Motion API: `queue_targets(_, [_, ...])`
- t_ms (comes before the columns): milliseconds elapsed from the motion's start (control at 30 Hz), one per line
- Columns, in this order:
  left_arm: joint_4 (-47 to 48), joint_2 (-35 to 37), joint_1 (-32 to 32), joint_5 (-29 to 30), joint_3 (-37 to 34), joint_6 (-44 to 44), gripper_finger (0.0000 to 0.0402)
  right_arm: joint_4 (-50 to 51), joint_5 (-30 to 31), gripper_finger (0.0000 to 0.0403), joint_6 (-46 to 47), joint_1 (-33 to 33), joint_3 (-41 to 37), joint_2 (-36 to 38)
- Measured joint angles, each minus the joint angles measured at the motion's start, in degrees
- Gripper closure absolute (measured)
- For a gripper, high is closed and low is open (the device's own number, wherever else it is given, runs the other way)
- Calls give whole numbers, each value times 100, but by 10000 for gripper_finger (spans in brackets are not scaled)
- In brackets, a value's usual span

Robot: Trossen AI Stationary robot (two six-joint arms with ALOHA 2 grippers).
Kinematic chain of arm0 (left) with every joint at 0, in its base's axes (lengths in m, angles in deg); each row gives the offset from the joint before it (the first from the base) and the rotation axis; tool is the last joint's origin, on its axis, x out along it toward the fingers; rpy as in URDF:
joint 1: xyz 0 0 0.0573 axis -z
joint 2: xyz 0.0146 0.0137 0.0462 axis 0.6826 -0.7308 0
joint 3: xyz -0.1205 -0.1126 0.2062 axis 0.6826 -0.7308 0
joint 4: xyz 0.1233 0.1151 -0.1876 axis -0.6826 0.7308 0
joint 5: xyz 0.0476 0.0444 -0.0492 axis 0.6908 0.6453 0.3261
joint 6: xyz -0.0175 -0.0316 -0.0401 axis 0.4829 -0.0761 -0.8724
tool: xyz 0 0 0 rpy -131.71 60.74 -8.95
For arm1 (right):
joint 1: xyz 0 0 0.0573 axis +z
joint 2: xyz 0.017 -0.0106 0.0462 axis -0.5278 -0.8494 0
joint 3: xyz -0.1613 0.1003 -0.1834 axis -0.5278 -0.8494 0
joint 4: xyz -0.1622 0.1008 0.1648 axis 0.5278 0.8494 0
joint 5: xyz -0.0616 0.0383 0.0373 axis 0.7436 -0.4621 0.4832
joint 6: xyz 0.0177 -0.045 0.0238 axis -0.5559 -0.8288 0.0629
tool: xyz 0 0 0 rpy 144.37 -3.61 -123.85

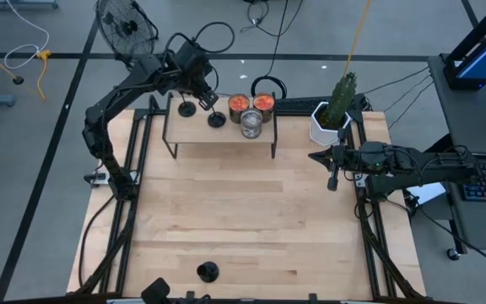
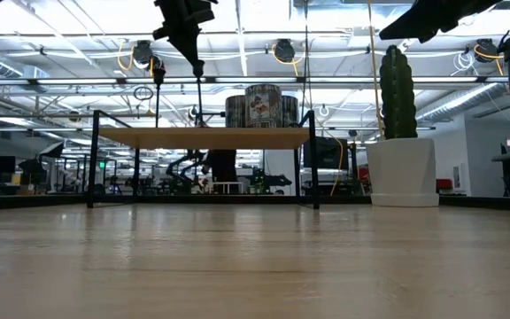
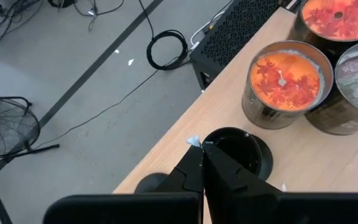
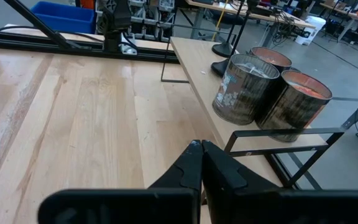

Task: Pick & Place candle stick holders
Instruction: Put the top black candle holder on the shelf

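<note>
Two black candle stick holders [image 1: 186, 108] [image 1: 217, 119] stand by their round bases on a small raised wooden shelf [image 1: 226, 139] at the table's far side. A third holder [image 1: 207, 271] stands on the table near its front edge. My left gripper [image 1: 210, 101] is shut and points down at a slant over the right-hand shelf holder. In the left wrist view its tips [image 3: 202, 147] are just left of that holder's round open top. In the low view the thin stem [image 2: 200, 102] rises to just below the gripper [image 2: 198, 64]. My right gripper [image 1: 332, 180] waits shut at the table's right side. My left gripper's shut fingertips stand at the top of the right-hand shelf holder's stem [image 2: 200, 80], coming from above at a slant. I cannot tell whether they touch it. The holder stands upright with its base on the shelf.
Three tin candles [image 1: 251, 124] are clustered on the shelf's right half, close to the holder. A cactus in a white pot [image 1: 332, 118] stands at the far right. The wide table top [image 1: 243, 211] lies in front of the shelf. A floor fan [image 1: 125, 25] stands beyond the table.
</note>
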State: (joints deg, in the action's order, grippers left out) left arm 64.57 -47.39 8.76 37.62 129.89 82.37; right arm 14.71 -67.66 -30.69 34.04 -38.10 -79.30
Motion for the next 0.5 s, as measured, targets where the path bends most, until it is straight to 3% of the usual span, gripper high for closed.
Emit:
queue_targets(233, [-58, 10, 0, -506, 4, 65, 398, 0, 0, 403, -6, -1, 0, 0])
queue_targets(500, [54, 11, -26, -802, 9, 212, 366, 2, -2, 403, -11, -1, 0, -1])
